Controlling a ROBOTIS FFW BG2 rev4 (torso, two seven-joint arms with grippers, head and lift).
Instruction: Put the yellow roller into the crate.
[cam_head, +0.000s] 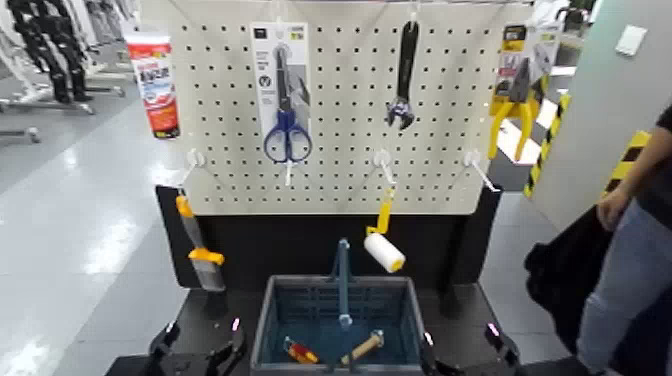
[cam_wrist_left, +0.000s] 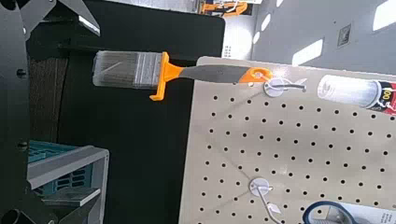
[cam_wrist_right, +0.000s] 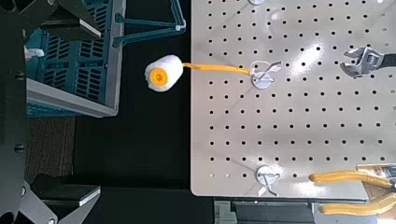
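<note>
The yellow roller (cam_head: 383, 240) hangs by its yellow handle from a pegboard hook, its white sleeve lowest, just above the far right corner of the crate (cam_head: 268, 330). The right wrist view also shows the roller (cam_wrist_right: 166, 74) beside the crate (cam_wrist_right: 75, 89). The crate is dark blue-grey with slatted sides and an upright centre handle. It stands on the black base below the board. My left gripper (cam_head: 203, 338) sits low beside the crate's left side with its fingers apart. On the crate's right side my right gripper (cam_head: 460, 342) is low too, open and holding nothing.
An orange-handled brush (cam_head: 200, 250) hangs left of the crate. Scissors (cam_head: 287, 110), a wrench (cam_head: 403, 80), yellow pliers (cam_head: 515, 95) and a red-and-white tube (cam_head: 155, 85) hang higher up. Two small tools (cam_head: 300, 352) lie inside the crate. A person (cam_head: 630, 240) stands at the right.
</note>
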